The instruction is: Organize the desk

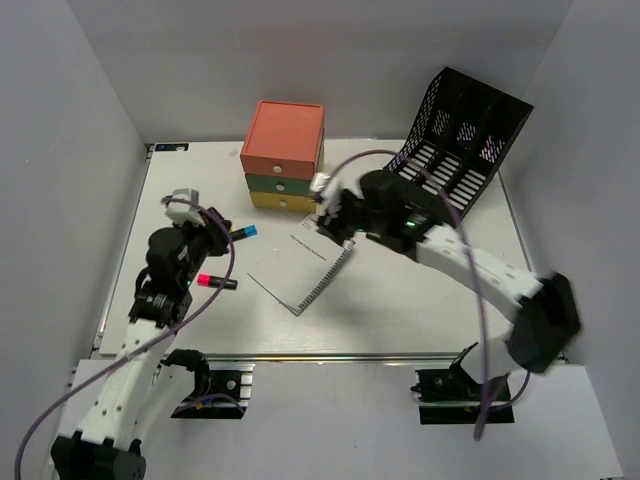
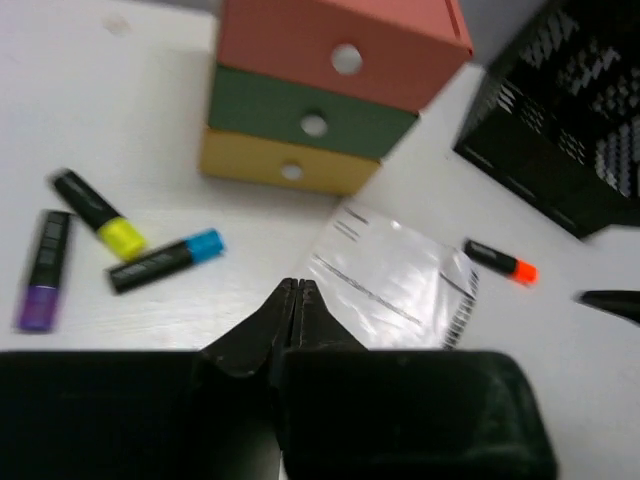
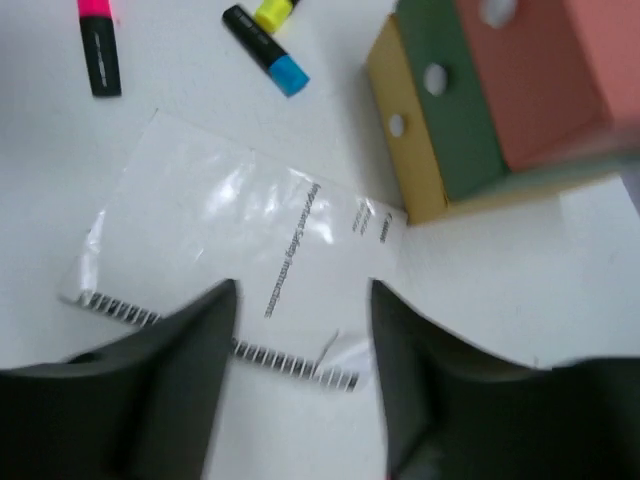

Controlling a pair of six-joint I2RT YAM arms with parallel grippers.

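- Overhead, the white worktop (image 1: 400,300) fills the walled booth, with its metal rail along the near edge by the arm bases.
- At its far side stand a drawer box (image 1: 285,155) in orange, green and yellow and a black mesh file rack (image 1: 460,135); a spiral-bound booklet (image 1: 300,265) lies in front of the box.
- A pink marker (image 1: 215,282) and a blue marker (image 1: 243,231) lie left of the booklet.
- Only the wrist views show a purple marker (image 2: 45,270), a yellow marker (image 2: 100,215) and an orange marker (image 2: 500,262); overhead, the arms cover them.
- Left jaws are pressed together, gripping nothing; right jaws are spread wide above the booklet.
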